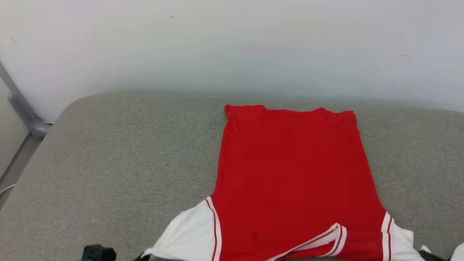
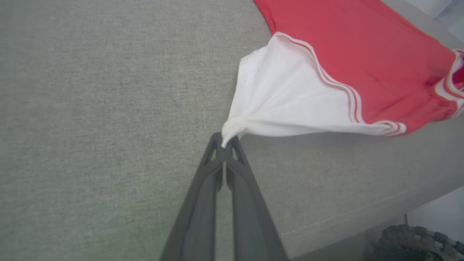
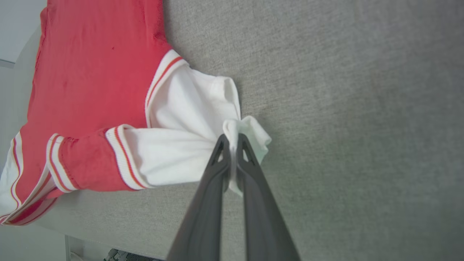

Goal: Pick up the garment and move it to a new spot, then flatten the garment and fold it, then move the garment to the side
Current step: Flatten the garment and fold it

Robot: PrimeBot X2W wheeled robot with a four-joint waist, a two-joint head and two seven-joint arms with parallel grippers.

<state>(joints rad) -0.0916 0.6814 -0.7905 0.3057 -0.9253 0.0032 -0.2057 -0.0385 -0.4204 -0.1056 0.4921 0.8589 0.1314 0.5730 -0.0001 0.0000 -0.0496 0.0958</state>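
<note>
The garment [image 1: 290, 174] is a red jersey T-shirt with white sleeves and red-white striped trim, lying plain side up on the grey cushion, hem toward the wall. Its lettering is hidden. My left gripper [image 2: 225, 142] is shut on the tip of one white sleeve [image 2: 282, 94], which is pulled taut and slightly lifted. My right gripper [image 3: 232, 139] is shut on the bunched edge of the other white sleeve [image 3: 181, 119]. In the head view both sleeves [image 1: 188, 232] stretch outward at the bottom edge, and a dark part of my left arm [image 1: 98, 252] shows at the lower left.
The grey cushion [image 1: 127, 163] extends left and right of the shirt, with a white wall [image 1: 232, 43] behind it. A grey metal frame [image 1: 21, 108] stands at the far left. The cushion's front edge [image 2: 344, 221] shows below the sleeve, with a dark woven object [image 2: 409, 243] on the floor.
</note>
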